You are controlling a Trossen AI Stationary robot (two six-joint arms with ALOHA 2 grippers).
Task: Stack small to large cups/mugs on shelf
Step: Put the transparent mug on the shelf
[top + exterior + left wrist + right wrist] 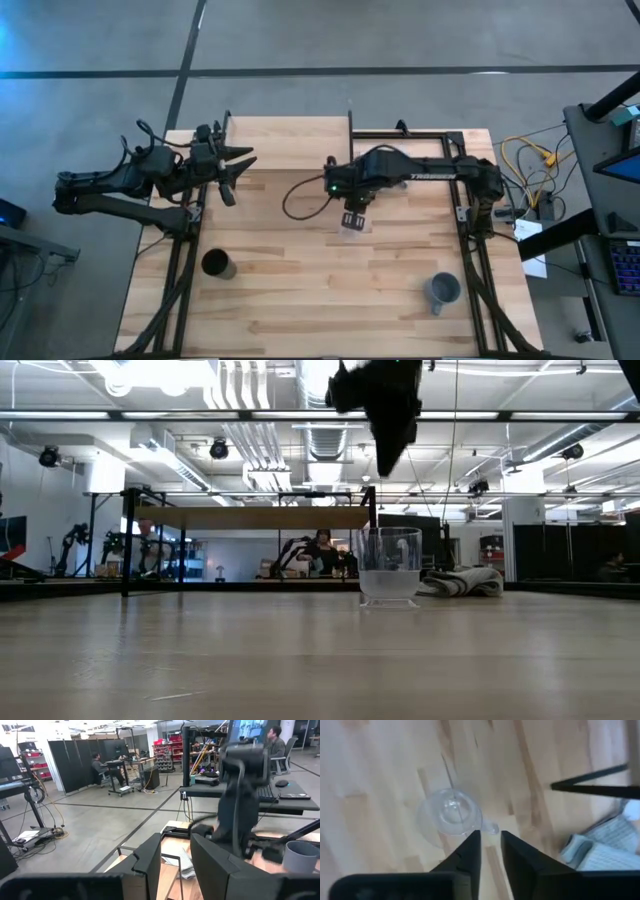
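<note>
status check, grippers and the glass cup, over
Right gripper above clear glass cup, nothing held. Left gripper idle at table's left edge. Cup upright on table, shelf behind.

A robotics lab or workshop, it seems: bare ceiling ducts (250, 435), black partition screens (75, 757), stocked red racks (172, 750) at twelve o'clock, people at desks (120, 767), concrete floor (300, 35).

Your dark two-finger right gripper (353, 222) points straight down near table centre, fingers narrowly parted. Your dark two-finger left gripper (232, 176) waits at ten o'clock, fingers slightly apart.
</note>
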